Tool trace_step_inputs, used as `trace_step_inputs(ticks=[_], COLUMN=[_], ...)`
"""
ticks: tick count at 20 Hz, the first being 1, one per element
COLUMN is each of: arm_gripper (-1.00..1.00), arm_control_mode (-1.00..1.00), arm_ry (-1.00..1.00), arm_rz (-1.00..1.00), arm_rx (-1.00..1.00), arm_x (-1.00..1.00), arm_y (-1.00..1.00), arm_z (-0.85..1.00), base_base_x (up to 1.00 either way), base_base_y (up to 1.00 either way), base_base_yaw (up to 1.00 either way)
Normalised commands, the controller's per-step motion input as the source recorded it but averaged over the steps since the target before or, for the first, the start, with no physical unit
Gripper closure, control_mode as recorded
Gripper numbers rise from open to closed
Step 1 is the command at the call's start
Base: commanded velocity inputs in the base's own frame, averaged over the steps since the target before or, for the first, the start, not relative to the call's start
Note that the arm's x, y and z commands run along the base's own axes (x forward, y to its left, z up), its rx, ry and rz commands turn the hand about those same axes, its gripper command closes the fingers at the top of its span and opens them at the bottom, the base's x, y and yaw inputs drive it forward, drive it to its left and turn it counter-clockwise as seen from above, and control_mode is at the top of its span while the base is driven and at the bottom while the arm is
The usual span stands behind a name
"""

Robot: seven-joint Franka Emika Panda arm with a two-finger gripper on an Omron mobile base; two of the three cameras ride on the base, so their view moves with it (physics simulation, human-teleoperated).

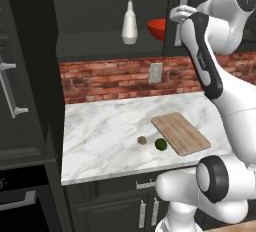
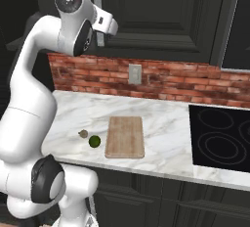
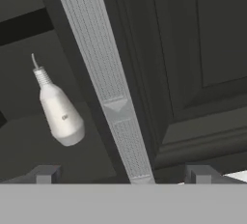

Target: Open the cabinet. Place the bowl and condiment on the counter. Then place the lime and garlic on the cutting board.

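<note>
The dark charcoal wall cabinet point(image 1: 100, 16) stands partly open above the marble bench point(image 1: 110, 136). Inside stand the white pear-shaped squeeze bottle point(image 1: 129, 25) and the glossy red bowl point(image 1: 157, 29). The tool point(image 3: 123, 177) has its jaws wide apart, straddling the long silver bar handle point(image 3: 103, 73) without gripping. The handle is rigid and ribbed; grasp mid-length. The bottle is probably light and slick; take its body.

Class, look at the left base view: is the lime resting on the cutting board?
No. The lime lies on the marble counter just off the near-left edge of the cutting board, beside the garlic.
</note>
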Motion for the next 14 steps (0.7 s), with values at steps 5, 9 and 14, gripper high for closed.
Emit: trace_step_inputs(ticks=[5,9,14], arm_gripper=[-1.0,-1.0,-1.0], arm_control_mode=[-1.0,-1.0,-1.0], arm_ry=[-0.01,0.0,0.0], arm_rz=[0.0,0.0,0.0], arm_rx=[0.0,0.0,0.0], arm_x=[0.39,0.48,0.57], arm_y=[0.0,0.0,0.0], arm_z=[0.0,0.0,0.0], base_base_x=[0.0,0.0,0.0], base_base_y=[0.0,0.0,0.0], base_base_yaw=[0.0,0.0,0.0])
